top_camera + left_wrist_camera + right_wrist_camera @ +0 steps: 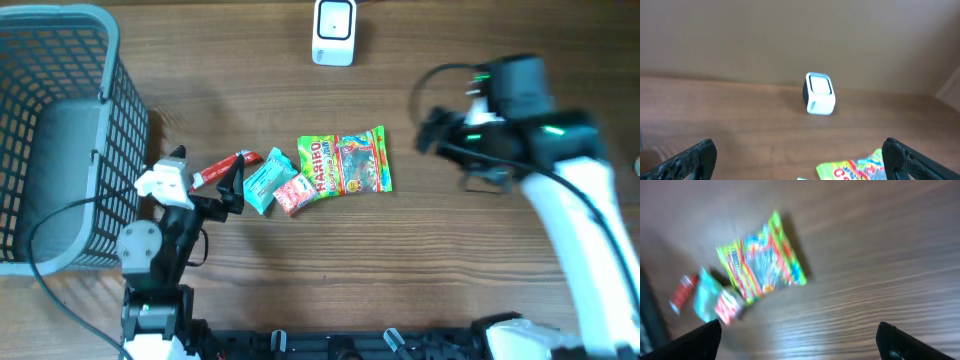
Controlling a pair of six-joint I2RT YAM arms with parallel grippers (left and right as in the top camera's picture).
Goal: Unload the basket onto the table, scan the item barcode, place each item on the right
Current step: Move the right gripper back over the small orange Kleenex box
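Green-and-yellow sweet bag lies flat on your wooden desk, mid-desk, touching the smaller packets at its left. The white scanner stands well apart at the far edge. Your left pincer and right pincer both stand wide apart, holding nothing; the right one hangs over the desk beside the bag.
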